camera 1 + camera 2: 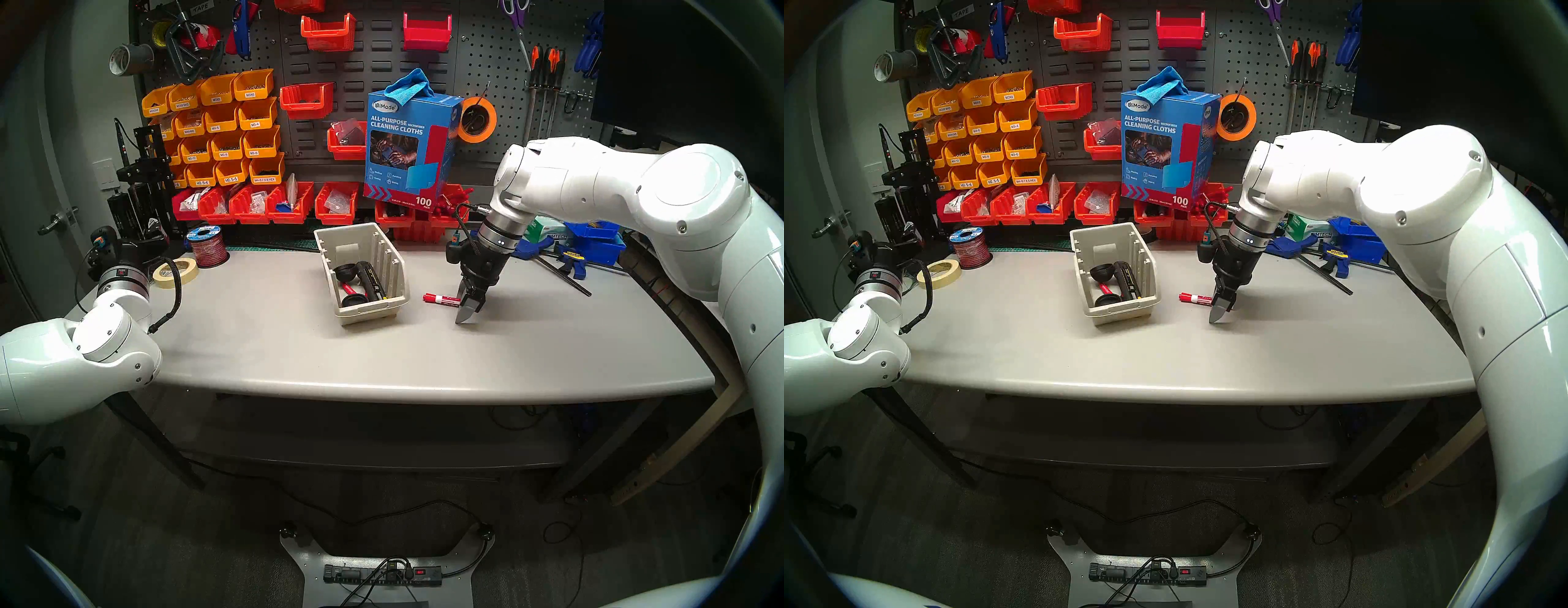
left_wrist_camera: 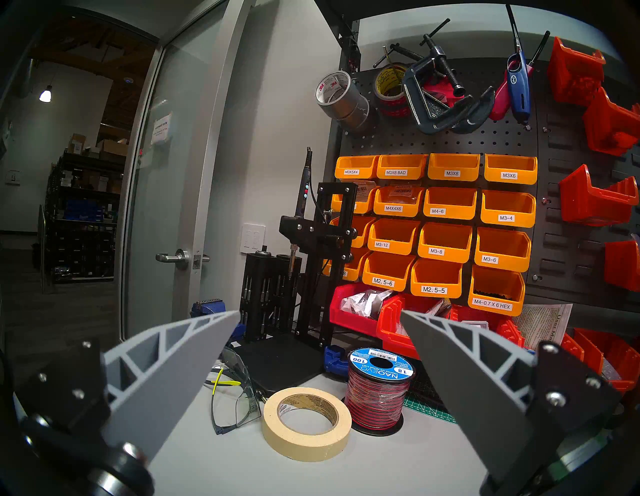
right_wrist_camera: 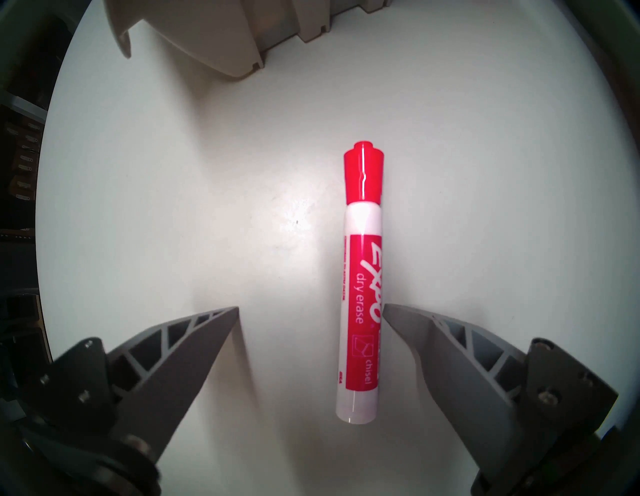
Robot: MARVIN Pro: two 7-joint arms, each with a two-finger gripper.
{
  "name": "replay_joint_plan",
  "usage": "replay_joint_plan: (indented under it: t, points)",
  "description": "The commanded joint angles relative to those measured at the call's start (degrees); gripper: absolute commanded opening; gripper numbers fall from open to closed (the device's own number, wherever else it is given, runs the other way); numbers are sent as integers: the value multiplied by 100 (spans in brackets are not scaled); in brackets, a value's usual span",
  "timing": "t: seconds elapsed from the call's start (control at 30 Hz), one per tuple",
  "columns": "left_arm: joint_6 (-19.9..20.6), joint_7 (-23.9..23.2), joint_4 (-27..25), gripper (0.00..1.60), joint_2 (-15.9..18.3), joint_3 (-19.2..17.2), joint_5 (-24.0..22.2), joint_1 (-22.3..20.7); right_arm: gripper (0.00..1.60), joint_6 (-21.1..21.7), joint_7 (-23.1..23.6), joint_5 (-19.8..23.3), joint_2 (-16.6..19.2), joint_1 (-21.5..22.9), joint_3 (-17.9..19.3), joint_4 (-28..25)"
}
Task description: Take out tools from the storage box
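- the storage box (image 1: 392, 271) was a beige open-topped bin with ribbed sides, standing upright near the middle of the table (image 1: 263, 339), its low sloped front toward the near edge.
- inside it lay two small black round cups (image 1: 348, 272), one toward the back and the other (image 1: 354, 300) at the front, a long black tool with yellow marks (image 1: 372, 280) along the right wall, and a slim red-handled tool (image 1: 350, 289) between the cups.
- a red-capped white expo marker (image 3: 362, 287) lay flat on the table just right of the box, cap end toward it.
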Motion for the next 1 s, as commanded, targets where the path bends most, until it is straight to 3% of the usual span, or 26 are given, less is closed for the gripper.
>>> replay_joint_plan:
  t: [0.0,0.43,0.97]
  points:
    - [-8,-9,-10,160,-10,-63,25,-68,160,95,-436,-17,317,460,-6,-573]
    - [-8,-9,-10,160,-10,-64,25,-68,160,149,-1536,-10,679,1223,120,-1929]
    - [-7,-9,-10,160,-9,-65,28,-70,160,319,-2861,-291,1048,2004,537,-3061]
